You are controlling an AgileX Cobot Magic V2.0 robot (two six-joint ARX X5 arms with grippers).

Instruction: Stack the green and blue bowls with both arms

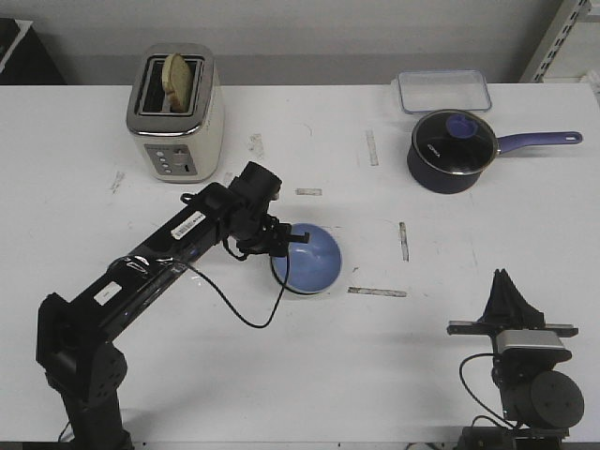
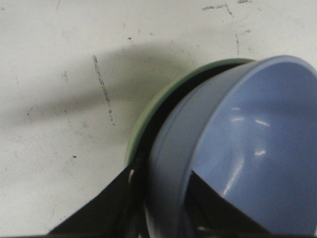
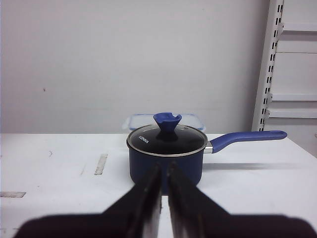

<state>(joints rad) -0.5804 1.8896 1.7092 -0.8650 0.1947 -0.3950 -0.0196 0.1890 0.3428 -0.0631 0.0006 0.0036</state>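
- Left gripper (image 1: pixel 279 246) is opening astride the blue bowl's (image 1: pixel 309 258) rim, one finger inside, one outside.
- Blue bowl sits tilted inside the green bowl (image 2: pixel 148 111), in front of the saucepan (image 1: pixel 452 150).
- Right gripper (image 3: pixel 164 174) fingers nearly together, holding nothing.

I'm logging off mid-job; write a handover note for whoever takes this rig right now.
Left gripper: opening at the blue bowl, fingers astride its rim, mid-table.
Right gripper: shut, empty, parked near the table's front edge, facing the saucepan.
Green bowl: sits under the blue bowl; only its rim shows in the left wrist view.
Done: blue bowl is in the green one, tilted.
Left: release, check it settles level, then pull the left arm back.
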